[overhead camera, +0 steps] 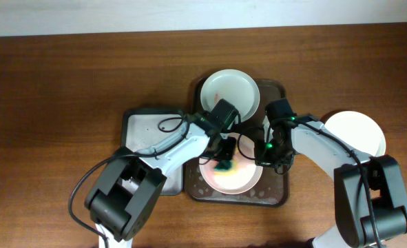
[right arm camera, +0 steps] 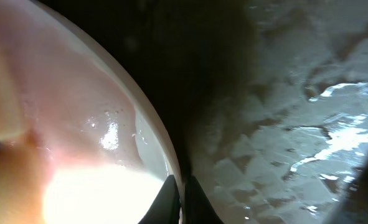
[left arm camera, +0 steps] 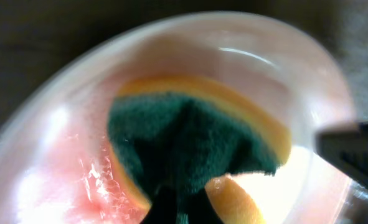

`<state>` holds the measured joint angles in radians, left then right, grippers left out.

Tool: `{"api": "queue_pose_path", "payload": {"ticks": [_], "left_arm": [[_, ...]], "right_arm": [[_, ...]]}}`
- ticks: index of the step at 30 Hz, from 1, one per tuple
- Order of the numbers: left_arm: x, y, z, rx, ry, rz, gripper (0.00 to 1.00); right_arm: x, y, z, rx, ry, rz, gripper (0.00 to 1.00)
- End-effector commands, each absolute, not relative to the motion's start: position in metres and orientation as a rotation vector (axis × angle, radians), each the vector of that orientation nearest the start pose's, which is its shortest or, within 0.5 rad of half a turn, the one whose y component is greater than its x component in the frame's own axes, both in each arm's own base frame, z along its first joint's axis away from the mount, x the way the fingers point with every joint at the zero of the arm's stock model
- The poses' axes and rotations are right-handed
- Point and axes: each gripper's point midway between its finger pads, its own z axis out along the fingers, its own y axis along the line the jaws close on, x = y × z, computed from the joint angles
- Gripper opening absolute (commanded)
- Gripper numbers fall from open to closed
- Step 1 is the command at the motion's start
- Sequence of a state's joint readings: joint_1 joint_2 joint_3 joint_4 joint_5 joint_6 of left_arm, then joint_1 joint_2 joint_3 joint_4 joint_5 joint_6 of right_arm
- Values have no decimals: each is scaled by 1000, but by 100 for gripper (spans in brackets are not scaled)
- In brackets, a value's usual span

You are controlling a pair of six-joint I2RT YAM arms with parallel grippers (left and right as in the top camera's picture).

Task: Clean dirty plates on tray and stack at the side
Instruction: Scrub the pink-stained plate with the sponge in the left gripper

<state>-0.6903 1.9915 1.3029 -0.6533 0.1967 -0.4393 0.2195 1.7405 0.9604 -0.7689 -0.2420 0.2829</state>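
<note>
A pink-smeared white plate [overhead camera: 232, 176] lies at the near end of the dark brown tray [overhead camera: 275, 195]. My left gripper [overhead camera: 224, 160] is shut on a green-and-yellow sponge [left arm camera: 190, 140] pressed into that plate [left arm camera: 53, 162]. My right gripper [overhead camera: 266, 157] is shut on the plate's right rim [right arm camera: 162, 143], one finger on each side. A second white plate [overhead camera: 229, 89] with a faint red smear lies at the tray's far end. A third, clean-looking white plate [overhead camera: 358, 131] rests on the table right of the tray.
A smaller dark tray with a whitish inside [overhead camera: 144, 131] sits left of the brown tray, partly under my left arm. The wooden table [overhead camera: 65, 83] runs around both trays.
</note>
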Motion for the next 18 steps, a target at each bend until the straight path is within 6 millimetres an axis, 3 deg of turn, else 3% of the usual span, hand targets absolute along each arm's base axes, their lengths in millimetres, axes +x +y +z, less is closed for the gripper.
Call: {"api": "queue_pose_path", "payload": {"ticks": [1, 5, 9, 10, 12, 14, 18], "left_arm": [[335, -179, 0, 273, 2902, 433, 0], [339, -183, 0, 255, 2901, 389, 0], [316, -264, -6, 326, 3028, -251, 0], [303, -302, 3, 437, 3017, -549, 0], [292, -336, 15, 534, 2967, -788, 0], [283, -354, 22, 592, 2933, -887, 0], [274, -358, 21, 620, 2943, -892, 0]], "right_arm": [[258, 87, -14, 119, 3222, 250, 4], [258, 87, -14, 119, 3222, 250, 4], [258, 87, -14, 119, 3222, 250, 4], [258, 87, -14, 119, 3221, 251, 4], [258, 87, -14, 119, 3221, 251, 4], [259, 87, -14, 119, 3217, 252, 4], [259, 87, -14, 119, 3217, 252, 4]]}}
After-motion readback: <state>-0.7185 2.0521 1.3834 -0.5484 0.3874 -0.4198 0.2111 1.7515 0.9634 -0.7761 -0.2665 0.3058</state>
